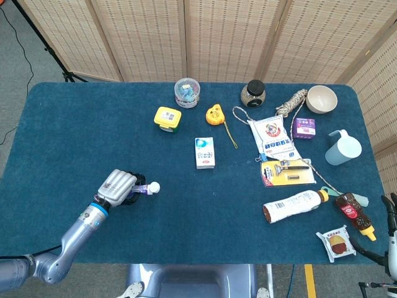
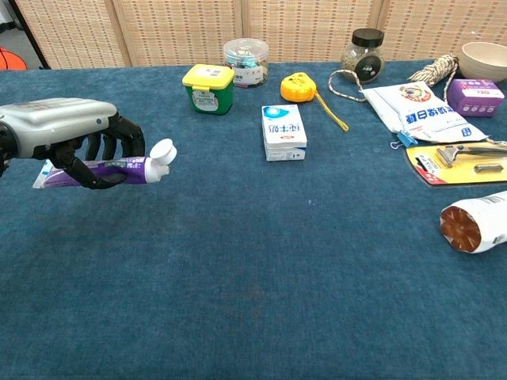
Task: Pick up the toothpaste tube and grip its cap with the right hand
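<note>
My left hand [image 1: 118, 186] [image 2: 67, 136] grips a purple and white toothpaste tube [image 2: 131, 169] [image 1: 141, 189] near the table's front left. The tube is held roughly level, just above the blue cloth. Its white cap [image 2: 162, 150] [image 1: 153, 186] sticks out of the hand toward the right and is free. The fingers wrap around the tube's body and hide its middle. Of my right hand [image 1: 392, 214] only a thin sliver shows at the far right edge of the head view, far from the tube; its fingers are spread open and hold nothing.
A white and blue box [image 2: 283, 131], a green and yellow jar [image 2: 208, 88], a clear tub [image 2: 245, 60] and a yellow tape measure [image 2: 298, 85] lie behind the tube. A pouch [image 2: 412, 111], a razor pack [image 2: 463, 162], bottles [image 1: 291, 205] and a jug [image 1: 342, 148] crowd the right side.
</note>
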